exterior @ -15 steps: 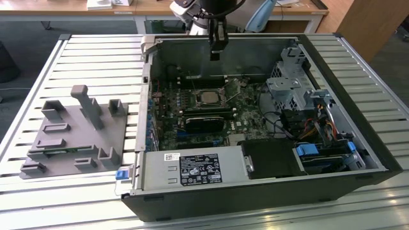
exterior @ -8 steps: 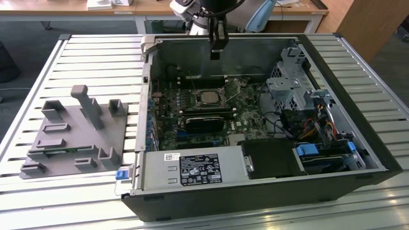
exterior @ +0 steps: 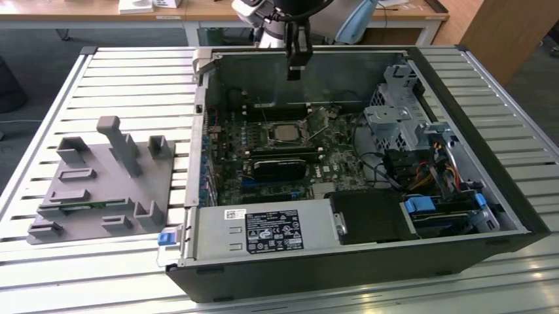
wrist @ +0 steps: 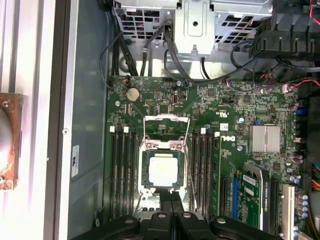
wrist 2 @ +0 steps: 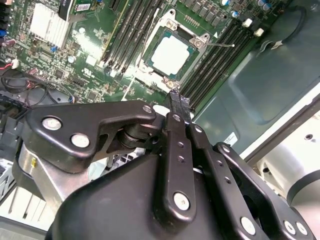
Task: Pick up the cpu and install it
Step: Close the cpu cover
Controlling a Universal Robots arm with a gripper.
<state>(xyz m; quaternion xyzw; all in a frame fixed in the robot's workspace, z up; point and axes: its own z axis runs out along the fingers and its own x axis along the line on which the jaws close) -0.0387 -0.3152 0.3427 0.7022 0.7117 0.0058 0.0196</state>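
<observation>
The cpu [exterior: 284,133] is a small square chip with a silvery top. It lies flat inside the black-framed socket on the motherboard, seen in both wrist views [wrist 2: 170,54] [wrist: 163,171]. The socket's metal load plate [wrist: 166,131] stands flipped open beside it. My gripper [exterior: 297,69] hangs above the open computer case, over the socket area and close to the chip's spot on the board. Its black fingers [wrist 2: 176,102] are pressed together with nothing between them, and their tips [wrist: 170,199] point down just beside the socket.
A grey tray [exterior: 96,190] with upright holders sits on the slatted table at the exterior view's left, with a green memory stick [exterior: 83,208] in it. Inside the case are a drive cage [exterior: 397,118], cables [exterior: 419,173] and the power supply [exterior: 262,232].
</observation>
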